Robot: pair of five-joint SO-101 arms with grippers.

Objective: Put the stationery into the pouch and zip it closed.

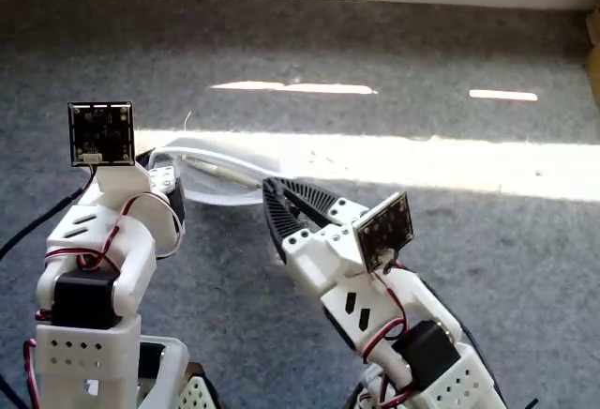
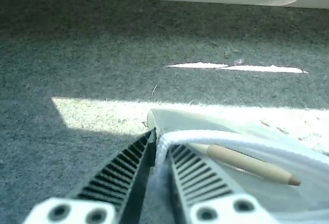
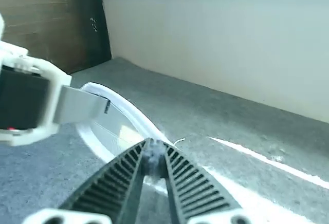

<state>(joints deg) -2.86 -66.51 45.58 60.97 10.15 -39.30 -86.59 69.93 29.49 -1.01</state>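
Three views
High camera looked down from behind the arms (image 1: 94, 268); wrist cameras sat low and close; all shared the pouch (image 2: 216, 126).

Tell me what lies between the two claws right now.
The pouch, with a pen inside, spans from the left claw to the right claw, clearest in the high view.
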